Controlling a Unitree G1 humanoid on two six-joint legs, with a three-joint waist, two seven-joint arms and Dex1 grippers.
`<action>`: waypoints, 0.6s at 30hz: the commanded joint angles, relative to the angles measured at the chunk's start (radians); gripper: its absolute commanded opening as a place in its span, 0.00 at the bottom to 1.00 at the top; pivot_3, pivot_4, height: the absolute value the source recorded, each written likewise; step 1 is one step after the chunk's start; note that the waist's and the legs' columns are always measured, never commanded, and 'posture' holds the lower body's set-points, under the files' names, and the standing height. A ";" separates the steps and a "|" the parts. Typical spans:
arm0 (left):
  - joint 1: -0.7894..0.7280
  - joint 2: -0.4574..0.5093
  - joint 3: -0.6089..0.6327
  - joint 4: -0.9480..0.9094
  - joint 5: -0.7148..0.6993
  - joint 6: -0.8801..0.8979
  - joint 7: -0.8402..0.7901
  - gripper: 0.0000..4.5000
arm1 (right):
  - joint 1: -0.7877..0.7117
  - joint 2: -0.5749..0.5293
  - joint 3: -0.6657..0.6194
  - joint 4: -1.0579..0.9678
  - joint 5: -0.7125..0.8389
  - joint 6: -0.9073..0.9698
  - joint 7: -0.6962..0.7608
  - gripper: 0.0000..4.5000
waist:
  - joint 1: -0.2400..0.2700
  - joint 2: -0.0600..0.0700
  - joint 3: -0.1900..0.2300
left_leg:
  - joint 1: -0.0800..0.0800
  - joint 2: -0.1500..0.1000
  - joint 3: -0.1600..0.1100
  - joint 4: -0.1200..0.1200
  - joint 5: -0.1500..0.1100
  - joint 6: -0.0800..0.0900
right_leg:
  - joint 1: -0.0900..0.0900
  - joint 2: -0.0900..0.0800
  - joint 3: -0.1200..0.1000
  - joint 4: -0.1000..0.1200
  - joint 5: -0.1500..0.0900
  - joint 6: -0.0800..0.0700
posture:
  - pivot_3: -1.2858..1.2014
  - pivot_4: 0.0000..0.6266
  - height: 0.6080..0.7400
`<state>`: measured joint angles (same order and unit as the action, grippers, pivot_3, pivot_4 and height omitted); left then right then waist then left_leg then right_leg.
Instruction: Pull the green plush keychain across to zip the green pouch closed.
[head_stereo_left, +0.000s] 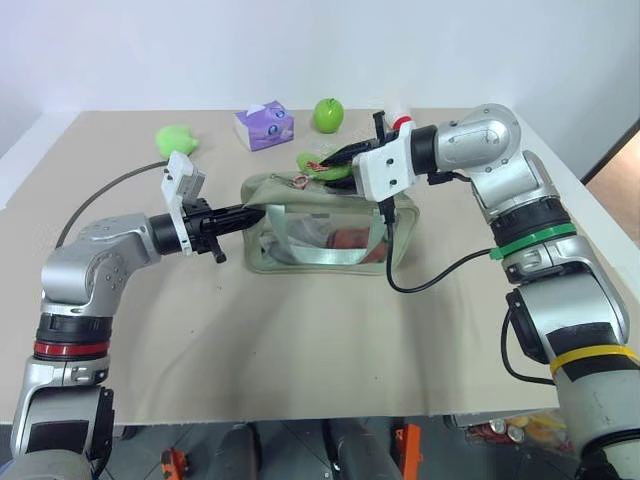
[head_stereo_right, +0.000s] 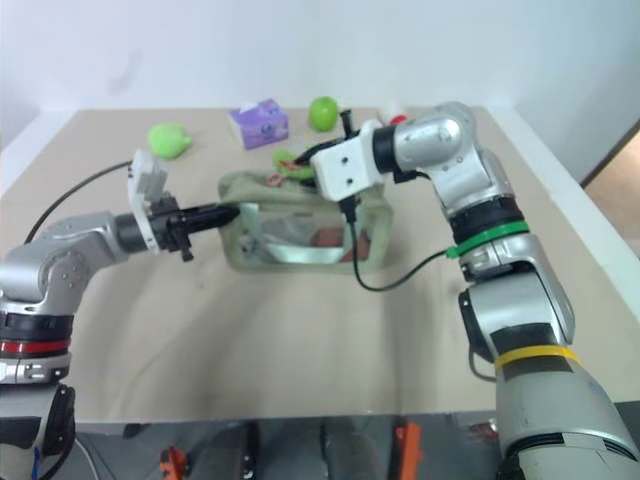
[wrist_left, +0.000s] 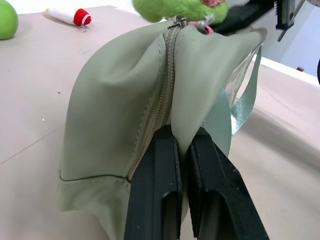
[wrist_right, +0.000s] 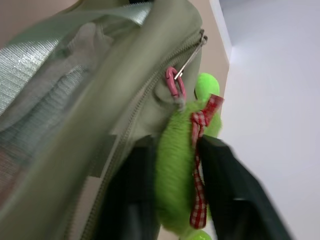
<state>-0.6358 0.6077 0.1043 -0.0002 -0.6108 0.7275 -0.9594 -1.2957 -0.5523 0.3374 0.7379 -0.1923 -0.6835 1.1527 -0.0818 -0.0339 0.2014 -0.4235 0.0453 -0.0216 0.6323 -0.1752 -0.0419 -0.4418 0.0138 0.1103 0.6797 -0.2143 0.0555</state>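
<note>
right wrist view had the green plush keychain (wrist_right: 176, 165) squeezed between the two black fingers of the right pincer (wrist_right: 175, 200), its pink clip hooked to the zipper pull at the top of the green pouch (wrist_right: 100, 100). from the head views the keychain lay on the pouch's top, near its middle, and the pouch sat mid-worktop (head_stereo_left: 300, 350) with its long axis running left to right across the robot's front. the zipper line ran along that same axis, so the coming pull would, by my reading, have to travel along the pouch's length away from the left pincer (head_stereo_left: 250, 213), which was clamped on a fold of fabric at the pouch's left end, bracing it. the right arm was the one at the keychain; the left only anchored.

how much of the zipper was already shut could not be made out: the right pincer's white housing covered part of the top, and the slider itself was too small to place. a reddish thing inside the pouch showed through the clear window but could not be identified. behind stood a purple tissue pack (head_stereo_left: 264, 126), a green apple (head_stereo_left: 328, 114) and a loose green plush toy (head_stereo_left: 178, 138).
</note>
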 joint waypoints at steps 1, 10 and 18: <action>0.005 0.009 0.027 -0.047 -0.029 0.005 0.002 0.00 | -0.040 -0.006 -0.014 0.002 0.008 -0.019 0.002 0.01 | 0.000 0.000 0.000 | 0.000 0.000 0.000 0.000 0.000 0.000 | 0.000 0.000 0.000 0.000 0.000 0.000 | 0.52 0.24 1.00; -0.005 0.009 0.023 -0.029 -0.029 0.004 0.001 0.00 | -0.064 -0.066 -0.051 -0.012 0.046 0.011 0.036 0.01 | 0.000 0.000 0.000 | 0.000 0.000 0.000 0.000 0.000 0.000 | 0.000 0.000 0.000 0.000 0.000 0.000 | 0.52 0.24 1.00; -0.033 0.005 0.003 0.011 -0.019 -0.006 -0.019 0.00 | -0.083 -0.227 -0.118 -0.120 0.140 0.204 0.161 0.01 | 0.003 0.000 0.000 | 0.000 0.000 0.000 0.000 0.000 0.000 | 0.000 0.000 0.000 0.000 -0.001 0.000 | 0.52 0.24 1.00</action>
<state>-0.6457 0.6066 0.0957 0.0116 -0.6276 0.7380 -0.9689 -1.3460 -0.7431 0.2688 0.6634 -0.0823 -0.5181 1.2915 -0.0790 -0.0337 0.2016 -0.4234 0.0450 -0.0216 0.6319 -0.1753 -0.0419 -0.4418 0.0137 0.1101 0.6797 -0.2152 0.0552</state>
